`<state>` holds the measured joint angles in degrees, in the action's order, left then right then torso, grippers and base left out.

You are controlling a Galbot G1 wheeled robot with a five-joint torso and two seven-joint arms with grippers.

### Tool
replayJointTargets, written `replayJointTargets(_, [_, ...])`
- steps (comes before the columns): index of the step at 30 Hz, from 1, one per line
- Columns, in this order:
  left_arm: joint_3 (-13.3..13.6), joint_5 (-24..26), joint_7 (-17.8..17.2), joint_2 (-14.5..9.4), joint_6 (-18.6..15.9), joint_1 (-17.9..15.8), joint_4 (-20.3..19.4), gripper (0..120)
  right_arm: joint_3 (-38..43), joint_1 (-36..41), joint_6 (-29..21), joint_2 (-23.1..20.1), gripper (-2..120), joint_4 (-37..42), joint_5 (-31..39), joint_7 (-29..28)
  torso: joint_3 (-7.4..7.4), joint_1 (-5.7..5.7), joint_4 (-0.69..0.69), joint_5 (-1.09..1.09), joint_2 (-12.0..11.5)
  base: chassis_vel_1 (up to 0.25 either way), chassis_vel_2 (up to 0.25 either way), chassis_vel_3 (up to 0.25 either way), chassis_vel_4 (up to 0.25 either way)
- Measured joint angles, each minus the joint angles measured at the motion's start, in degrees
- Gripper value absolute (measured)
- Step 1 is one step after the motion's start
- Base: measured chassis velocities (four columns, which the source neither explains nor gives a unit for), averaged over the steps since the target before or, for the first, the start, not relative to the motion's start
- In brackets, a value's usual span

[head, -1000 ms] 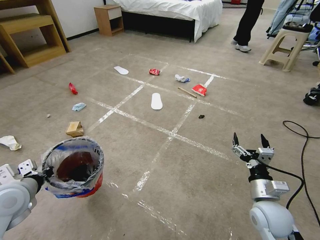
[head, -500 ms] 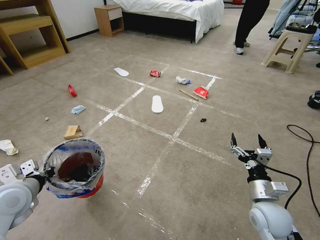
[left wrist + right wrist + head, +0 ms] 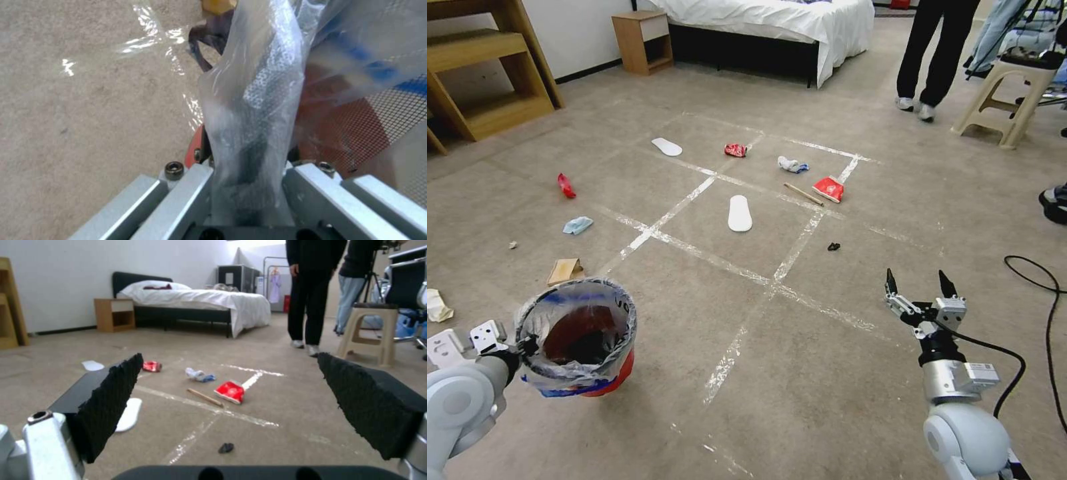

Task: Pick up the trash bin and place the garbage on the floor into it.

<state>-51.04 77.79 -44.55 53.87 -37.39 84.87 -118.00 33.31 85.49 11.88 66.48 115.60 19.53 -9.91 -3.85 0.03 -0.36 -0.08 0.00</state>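
- Trash bin [image 3: 579,339], a small red bucket with a clear bag liner printed in blue, hangs above the carpet [image 3: 800,373], pinched at its rim by the left gripper [image 3: 520,347].
- In the left wrist view the fingers [image 3: 186,190] are pressed onto the bagged rim of the bin [image 3: 351,126].
- Right gripper [image 3: 918,288] is held right of the bin, above the carpet, jaws spread wide and holding nothing; its black pads [image 3: 111,400] stand well apart.
- Against the picture from 1 second ago, the whole floor scene has shifted in the head view, so the camera has moved; both grippers keep the same pose.
- A person's 2 feet still stand by the stool.
- Beyond the bin lie a brown carton [image 3: 565,271], a white tissue [image 3: 437,305], a blue wad [image 3: 578,225] and a red wrapper [image 3: 566,186].
- Farther from the bin, on the tape grid [image 3: 740,270]: 2 white slippers [image 3: 740,213] [image 3: 666,147], a crushed red can [image 3: 736,151], a red pack [image 3: 829,189] and a wooden stick [image 3: 803,194].
- The blue print on the liner cannot be read.
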Motion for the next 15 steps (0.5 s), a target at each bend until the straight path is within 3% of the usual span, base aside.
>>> replayJointTargets(15, [0.23, -0.39, 0.18, 0.15, 0.13, -0.35, 0.71, 1, -0.94, -1.06, 0.39, -0.73, 100, -0.99, 1.08, 0.59, 0.0, 0.0, 0.0, 0.0, 0.0, -0.058, 0.062, 0.059, -0.068])
